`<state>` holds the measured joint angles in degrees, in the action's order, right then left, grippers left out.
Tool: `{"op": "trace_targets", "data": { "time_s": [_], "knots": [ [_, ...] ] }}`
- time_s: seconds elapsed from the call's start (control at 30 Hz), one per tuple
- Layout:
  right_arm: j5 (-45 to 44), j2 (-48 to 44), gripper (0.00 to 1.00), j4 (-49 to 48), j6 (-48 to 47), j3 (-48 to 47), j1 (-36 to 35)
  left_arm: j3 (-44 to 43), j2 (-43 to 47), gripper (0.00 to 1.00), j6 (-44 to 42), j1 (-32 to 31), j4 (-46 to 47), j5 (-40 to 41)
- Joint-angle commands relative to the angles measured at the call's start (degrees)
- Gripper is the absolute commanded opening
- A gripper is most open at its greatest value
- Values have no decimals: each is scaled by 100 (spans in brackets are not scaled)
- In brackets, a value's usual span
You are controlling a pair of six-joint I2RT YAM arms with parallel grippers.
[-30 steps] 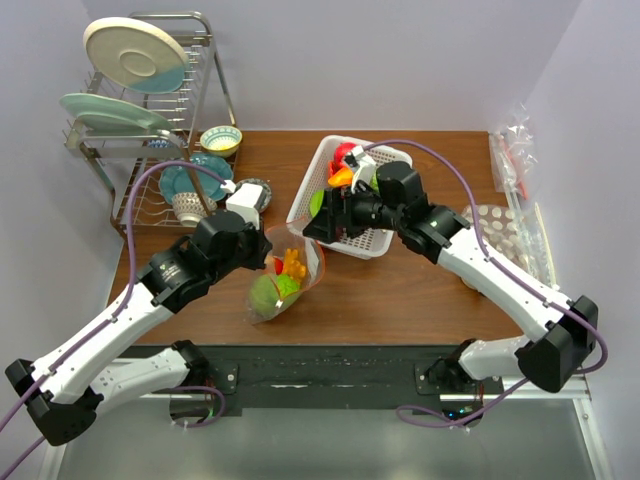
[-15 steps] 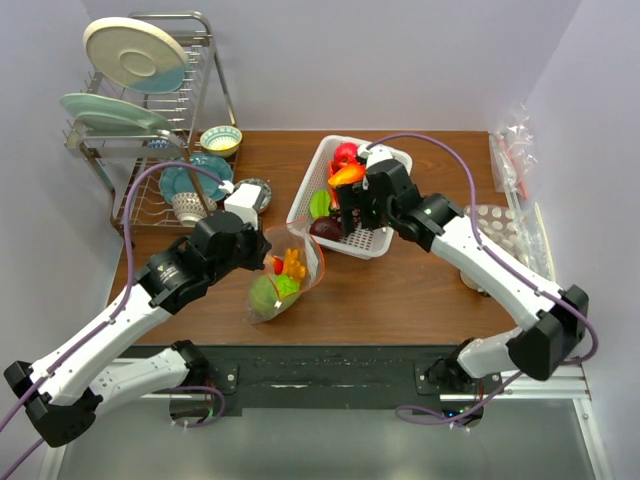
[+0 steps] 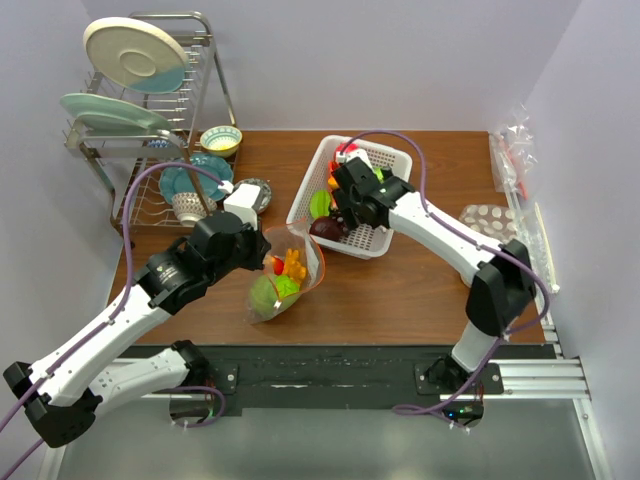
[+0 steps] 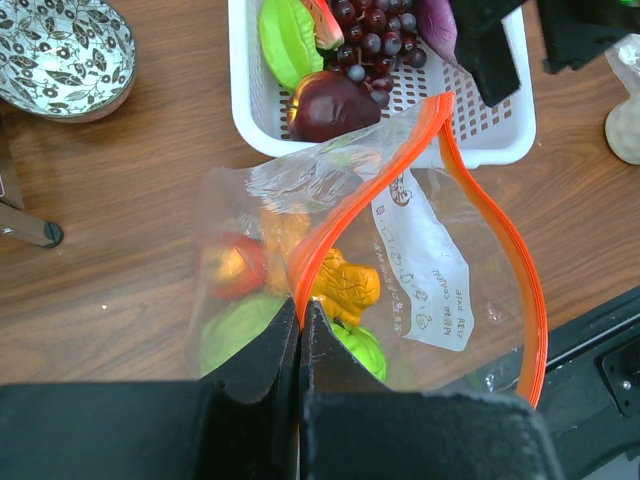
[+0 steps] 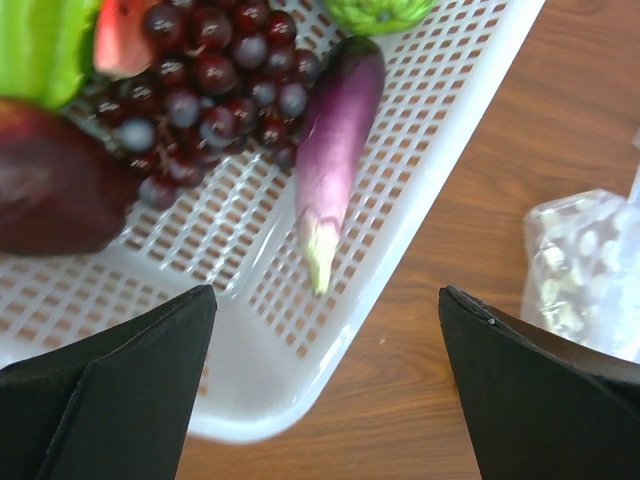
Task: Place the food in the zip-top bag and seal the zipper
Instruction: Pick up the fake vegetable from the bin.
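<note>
Left arm (image 3: 110, 330): rises from its base at the near left and runs diagonally up and to the right, with the elbow bent.
Left gripper (image 4: 300, 305): fingers pressed tight together, pinching the mouth edge of the zip-top bag (image 4: 250, 190).
Right arm (image 3: 440, 235): climbs from its base at the near right, folds sharply at the elbow, and its forearm runs up-left.
Right gripper (image 5: 327, 300): jaws spread wide and pointing down, with nothing held between them.

White arms (image 3: 100, 340), purple cables (image 3: 170, 166), black left hand (image 4: 299, 306) and right hand (image 5: 325, 292)
</note>
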<state>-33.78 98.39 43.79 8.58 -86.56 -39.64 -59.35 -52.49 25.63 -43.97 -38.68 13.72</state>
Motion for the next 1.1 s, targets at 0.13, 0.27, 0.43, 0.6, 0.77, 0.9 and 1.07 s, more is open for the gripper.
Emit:
{"op": "trace_targets", "data": {
  "time_s": [0.13,0.27,0.43,0.6,0.77,0.9,1.07],
  "knots": [
    [-928,1023,94,112,-497,-730,26,-200,-33,0,-242,-16,185,201],
    [-1148,1454,92,235,-568,-1028,26,-200,-68,0,-277,-16,176,211],
    [-1350,1797,90,235,-603,-1091,18,-200,-60,0,-304,-16,185,254],
    [-1456,2114,86,130,-533,-968,17,-138,-42,0,-313,-16,185,281],
    [-1596,2281,61,42,-410,-854,35,-94,-42,0,-322,-16,176,307],
    [-1737,2264,52,59,-348,-827,35,-94,2,0,-313,-16,159,316],
    [-1957,2150,34,147,-339,-792,35,-76,11,0,-286,-16,167,307]
  ]
}}
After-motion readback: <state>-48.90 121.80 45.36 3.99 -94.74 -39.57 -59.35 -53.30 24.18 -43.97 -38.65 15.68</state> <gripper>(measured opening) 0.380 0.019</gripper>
